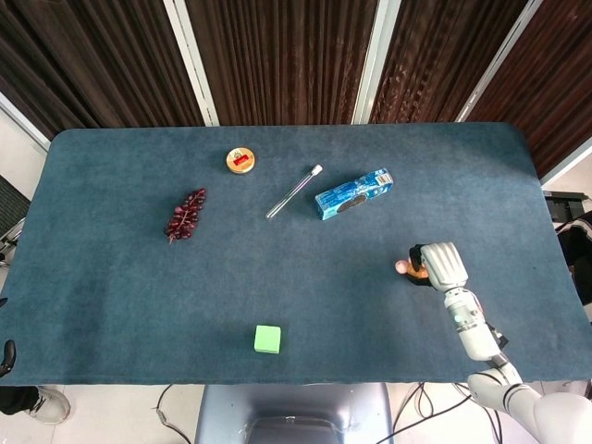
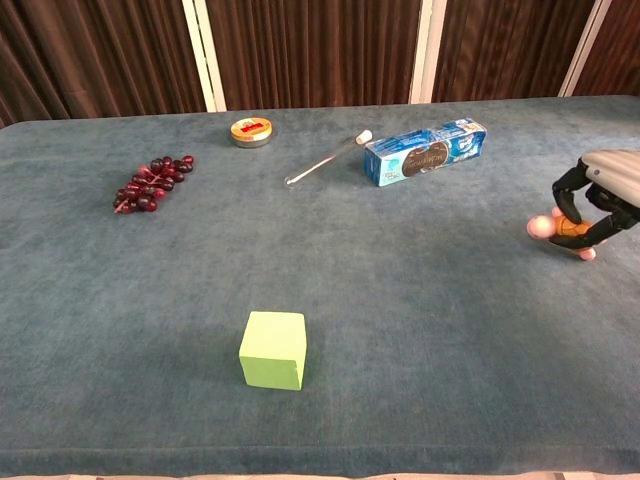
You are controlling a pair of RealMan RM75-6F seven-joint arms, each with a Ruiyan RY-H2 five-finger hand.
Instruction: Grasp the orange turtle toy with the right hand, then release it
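Observation:
The orange turtle toy (image 2: pixel 566 231) with its pink head (image 1: pixel 402 267) sits at the right side of the table, tilted and slightly lifted. My right hand (image 2: pixel 603 190) grips it, dark fingers (image 2: pixel 568 192) curled over its shell from above. In the head view the same right hand (image 1: pixel 439 266) covers most of the turtle, and only the pink head sticks out to the left. My left hand just shows at the left edge of the head view.
A blue cookie box (image 2: pixel 425 152) lies behind and left of the turtle. A glass tube (image 2: pixel 326 158), a round tin (image 2: pixel 251 131) and a bunch of dark grapes (image 2: pixel 151 182) lie further left. A green cube (image 2: pixel 273 349) stands near the front edge.

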